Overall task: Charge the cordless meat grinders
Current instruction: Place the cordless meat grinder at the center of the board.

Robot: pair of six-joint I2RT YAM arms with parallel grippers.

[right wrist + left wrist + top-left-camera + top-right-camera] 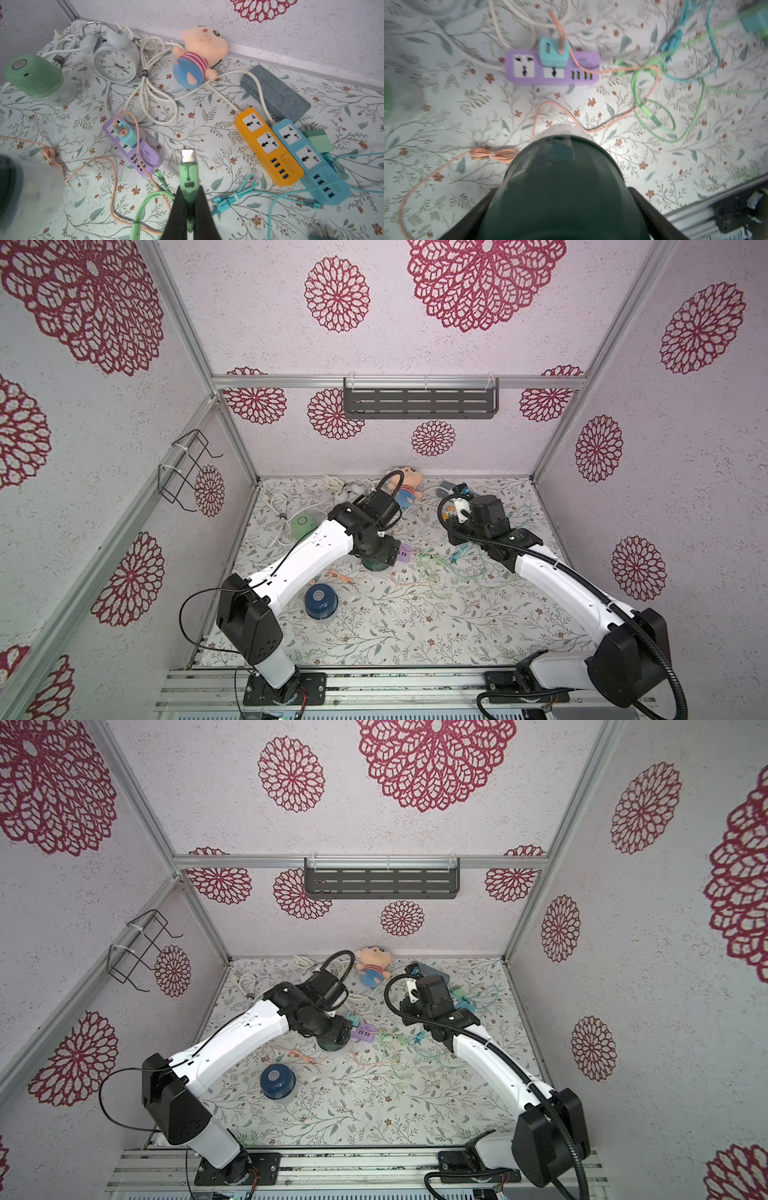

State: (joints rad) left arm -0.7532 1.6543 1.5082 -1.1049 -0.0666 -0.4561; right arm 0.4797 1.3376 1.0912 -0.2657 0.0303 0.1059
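Observation:
My left gripper point(562, 190) is shut on the dark green meat grinder point(560, 162), one black finger on each side of its dome. In both top views this grinder point(372, 565) shows under the left wrist, just before the purple power strip point(552, 68). The navy blue grinder point(321, 600) stands free nearer the front. At the back left, by the wall, stands the light green grinder point(33, 76). My right gripper point(189, 199) is shut on the plug of a green cable point(188, 168), whose metal tip points toward the back wall.
A teal adapter point(553, 54) with an orange cable sits in the purple strip. Orange point(268, 145) and blue point(309, 160) power strips lie to the right. A white alarm clock point(114, 62), plush doll point(199, 56) and grey case point(274, 93) line the back wall. Loose cables cross the middle.

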